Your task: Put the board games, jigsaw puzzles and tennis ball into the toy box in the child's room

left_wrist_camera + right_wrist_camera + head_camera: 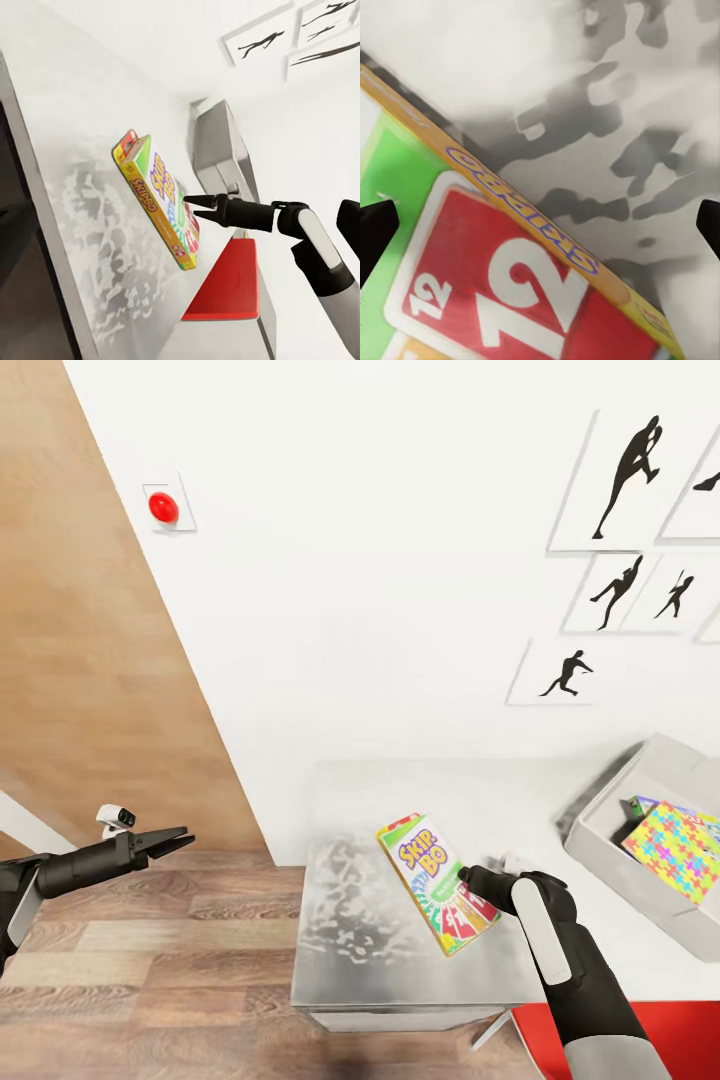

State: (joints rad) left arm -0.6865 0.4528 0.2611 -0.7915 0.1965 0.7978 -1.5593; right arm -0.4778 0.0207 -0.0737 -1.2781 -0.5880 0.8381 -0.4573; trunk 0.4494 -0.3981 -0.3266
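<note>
The SKIP-BO board game is tilted above the table near its front edge, and I cannot tell if it touches the top. My right gripper is at the box's near end, fingertips against it. In the right wrist view the fingertips stand far apart at the picture's sides, with the box's red "12" face beyond them. The left wrist view has the box and the right gripper side-on. The grey toy box at the table's right holds a colourful jigsaw puzzle. My left gripper hangs open over the floor, left of the table.
A white wall with framed silhouette pictures and a red round button rises behind the table. Wood floor spreads to the left. A red object sits below the table's front edge beside my right arm.
</note>
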